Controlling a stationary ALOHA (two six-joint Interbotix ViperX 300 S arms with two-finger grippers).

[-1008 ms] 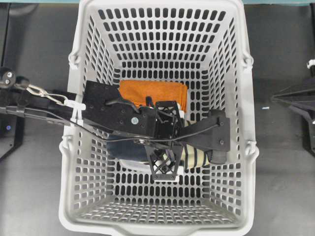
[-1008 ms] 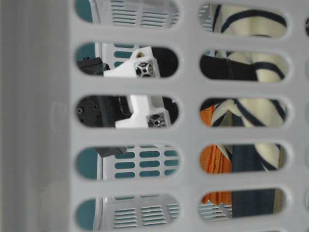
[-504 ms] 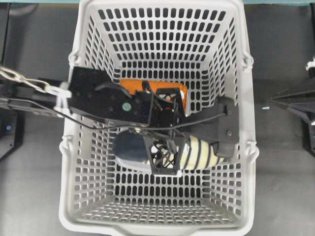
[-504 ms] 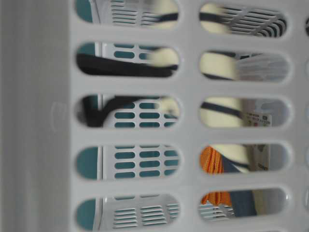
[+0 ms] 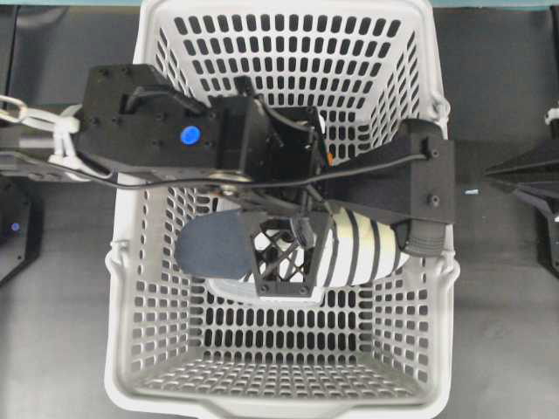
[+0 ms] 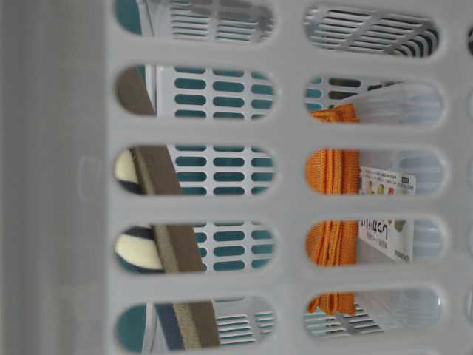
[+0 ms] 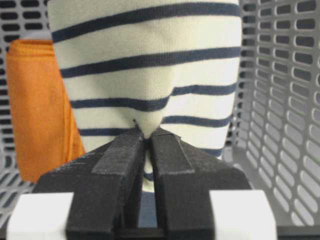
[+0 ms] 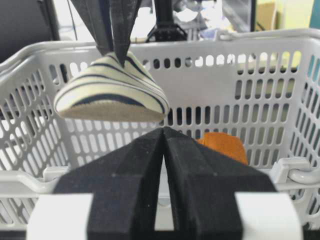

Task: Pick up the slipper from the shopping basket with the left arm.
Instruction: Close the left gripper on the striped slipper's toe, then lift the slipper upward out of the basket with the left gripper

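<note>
Jaws of the left gripper [image 7: 148, 134] are pressed together on a pinch of the slipper's [image 5: 345, 253] striped cream upper, so the slipper hangs from them. Seen from overhead, the left arm [image 5: 166, 135] reaches in from nine o'clock across the shopping basket [image 5: 410, 349], and the slipper lies crosswise under it near the basket's middle, its dark navy insole [image 5: 212, 247] toward nine o'clock and its striped toe toward three o'clock. From the right wrist camera the slipper [image 8: 111, 91] hangs level with the basket's rim, its tan sole facing down, clear of the floor.

A folded orange cloth [image 7: 40, 107] lies on the basket floor, at nine o'clock of the slipper in the left wrist view; from overhead the arm hides nearly all of it. In the table-level view the cloth [image 6: 332, 207] stands beside a white packet with a printed label [image 6: 384, 229], and the slotted basket wall [image 6: 288, 200] blocks much of that view.

Right gripper [image 8: 164, 131] sits outside the basket at three o'clock, its jaws closed on nothing, pointing at the basket wall. A dark tabletop [image 5: 507, 305] surrounds the basket.
</note>
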